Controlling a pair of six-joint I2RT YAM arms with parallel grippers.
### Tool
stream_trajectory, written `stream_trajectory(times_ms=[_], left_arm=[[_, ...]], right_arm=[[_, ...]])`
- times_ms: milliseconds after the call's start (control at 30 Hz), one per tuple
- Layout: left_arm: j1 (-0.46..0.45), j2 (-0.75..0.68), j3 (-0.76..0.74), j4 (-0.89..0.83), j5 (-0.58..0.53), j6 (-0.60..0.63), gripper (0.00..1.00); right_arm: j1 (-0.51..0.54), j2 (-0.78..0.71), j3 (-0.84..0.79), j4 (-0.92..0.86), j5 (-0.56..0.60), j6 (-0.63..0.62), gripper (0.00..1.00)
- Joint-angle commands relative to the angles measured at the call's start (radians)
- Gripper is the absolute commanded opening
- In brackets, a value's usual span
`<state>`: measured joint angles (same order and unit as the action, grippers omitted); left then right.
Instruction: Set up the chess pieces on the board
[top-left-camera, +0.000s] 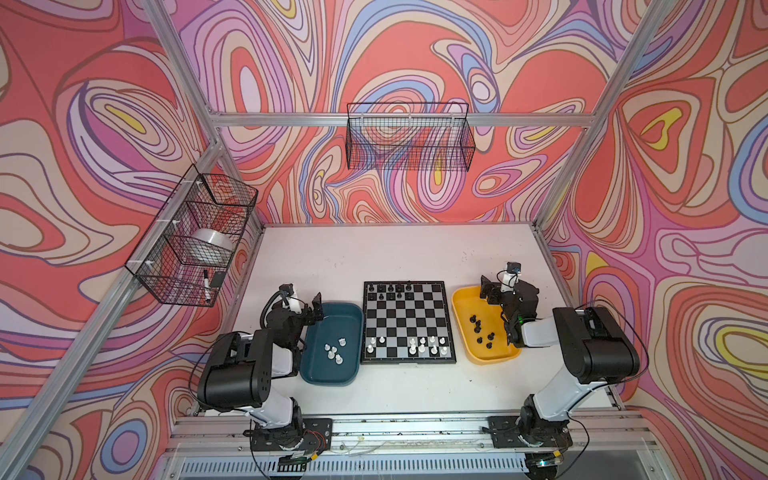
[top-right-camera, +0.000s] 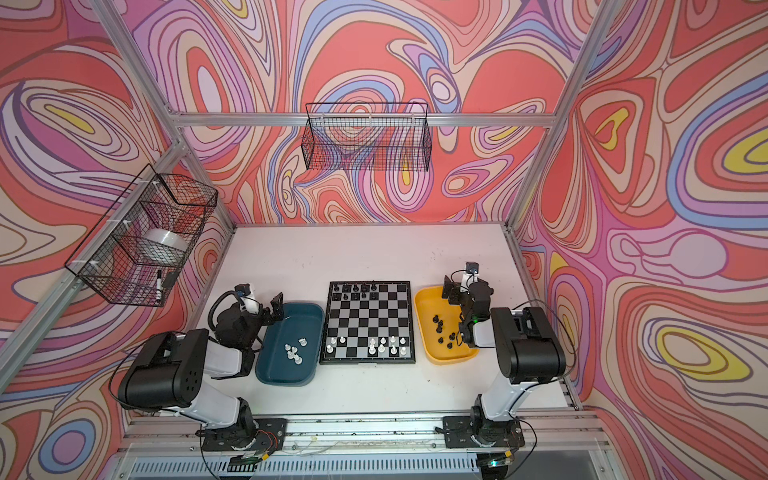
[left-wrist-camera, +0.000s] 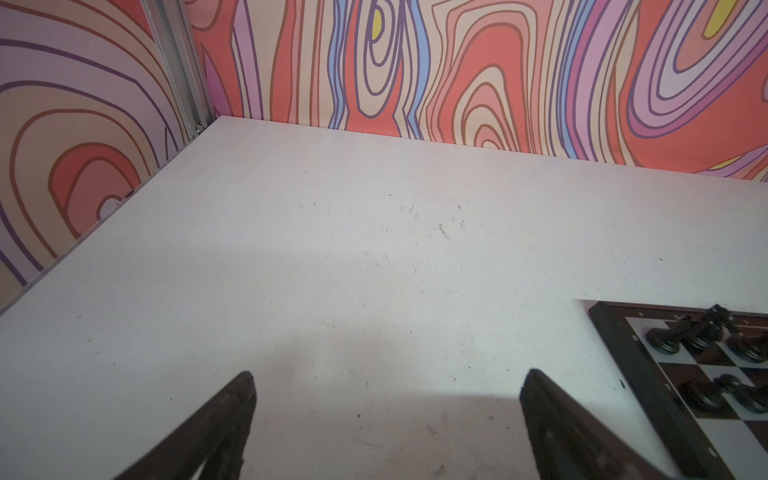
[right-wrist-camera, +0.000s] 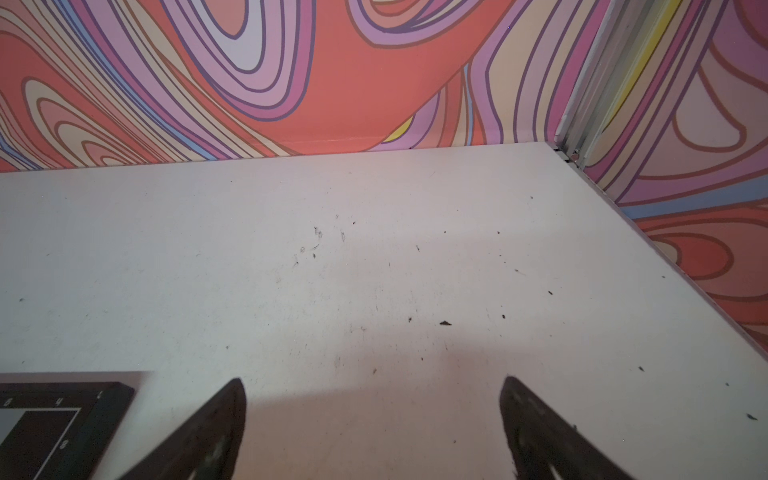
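Both wrist views cut off the board (left-wrist-camera: 631, 365).

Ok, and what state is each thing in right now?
Black-framed chequered chessboard: flat, partly set.
Teal plastic tray: holds loose white plastic chessmen.
Yellow plastic tray: holds loose black plastic chessmen.
Left gripper: open, empty.
Right gripper: open, empty.

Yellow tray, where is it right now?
In both top views the yellow tray sits on the right, just right of the board, holding loose black pieces; the right gripper hovers over its far end.
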<state>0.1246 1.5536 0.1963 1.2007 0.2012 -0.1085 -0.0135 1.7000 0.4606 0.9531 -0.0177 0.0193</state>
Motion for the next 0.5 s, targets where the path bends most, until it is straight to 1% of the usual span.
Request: stream_trajectory(times_ms=[0,233,300,367,400,467], left_arm=[[0.004,-0.002,0.012,0.018,-0.006,-0.009,1.0],[0.006,-0.002,0.013,0.017,-0.006,-0.008,1.0],[-0.001,-0.006,0.045,-0.04,0.01,0.004,1.0],[-0.01,-0.019,0.078,-0.124,0.043,0.034,1.0],[-0.012,-0.018,0.085,-0.138,0.071,0.048,1.0],[-0.013,-0.012,0.093,-0.14,0.068,0.045,1.0]], right_arm=[[0.004,0.01,0.009,-0.005,0.007,-0.004,0.98],[0.004,0.012,0.013,-0.012,0.004,-0.001,0.98],[0.004,0.01,0.011,-0.01,0.004,-0.002,0.98],[0.004,0.006,0.007,-0.002,0.033,0.0,0.98],[0.004,0.003,0.006,-0.004,0.042,0.003,0.98],[0.004,-0.024,0.03,-0.066,0.051,0.008,0.98]])
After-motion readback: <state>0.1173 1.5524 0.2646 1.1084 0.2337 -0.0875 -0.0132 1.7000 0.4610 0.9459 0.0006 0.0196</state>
